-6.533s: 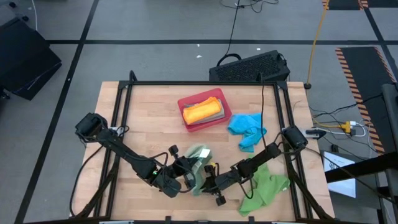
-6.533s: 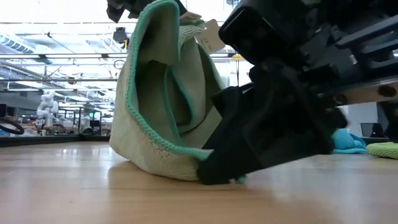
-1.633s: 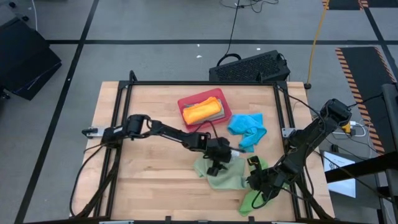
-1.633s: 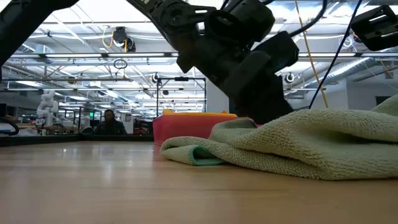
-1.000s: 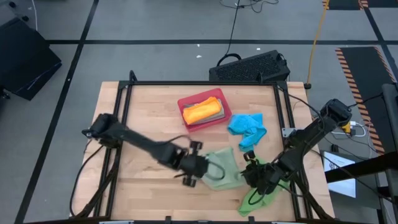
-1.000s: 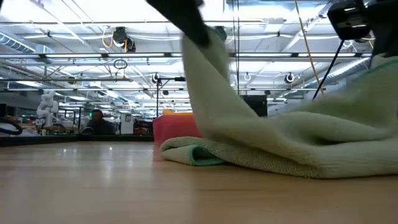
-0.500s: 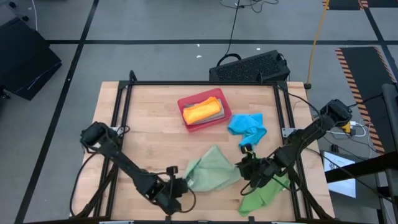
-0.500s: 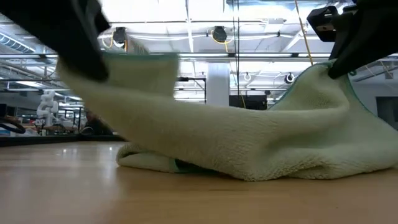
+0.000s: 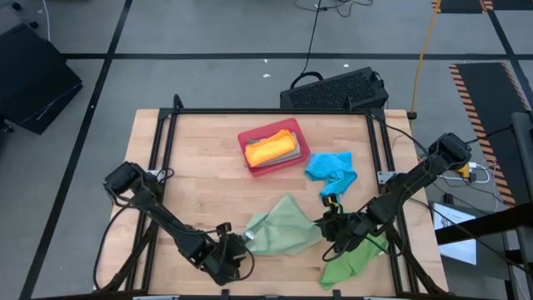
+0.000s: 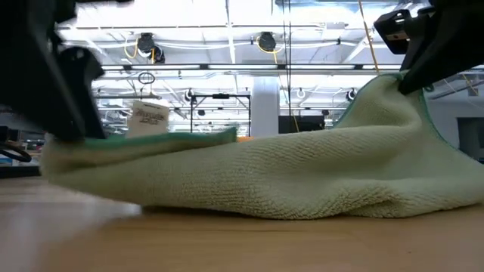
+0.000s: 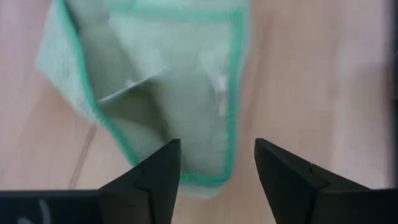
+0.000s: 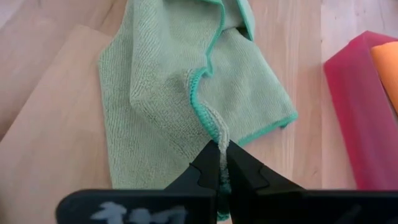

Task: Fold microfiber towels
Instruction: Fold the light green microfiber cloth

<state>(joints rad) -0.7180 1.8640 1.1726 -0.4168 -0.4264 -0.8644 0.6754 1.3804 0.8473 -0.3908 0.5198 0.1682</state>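
On the near half of the wooden worktop [image 9: 200, 158]: one sage green towel [image 9: 281, 227], spread out and rumpled, its teal-edged left corner lying flat with a white label [image 10: 148, 117] standing up from the hem.

Left pincer [image 9: 236, 247]: low at the towel's near-left corner, fingers [image 11: 149, 180] apart, the corner lying between them and not gripped.

Right pincer [image 9: 326, 227]: at the towel's right edge, jaws together, clamped on a pinch of the hem and lifting it off the wood so the cloth peaks there and slopes down to the left.

Bright green towel [image 9: 354, 257]: crumpled heap at the near-right corner of the worktop, just beside the sage one and partly under the right arm.

Bright blue towel [image 9: 331, 172]: crumpled, right of centre, just right of the tray.

Red tray [image 9: 274, 147]: toward the far centre, set at a slant, holding a folded orange towel [image 9: 268, 148] on top of a grey-blue towel [image 9: 292, 149], of which only an edge shows.

Black case [image 9: 335, 89]: on the floor past the far-right edge of the worktop
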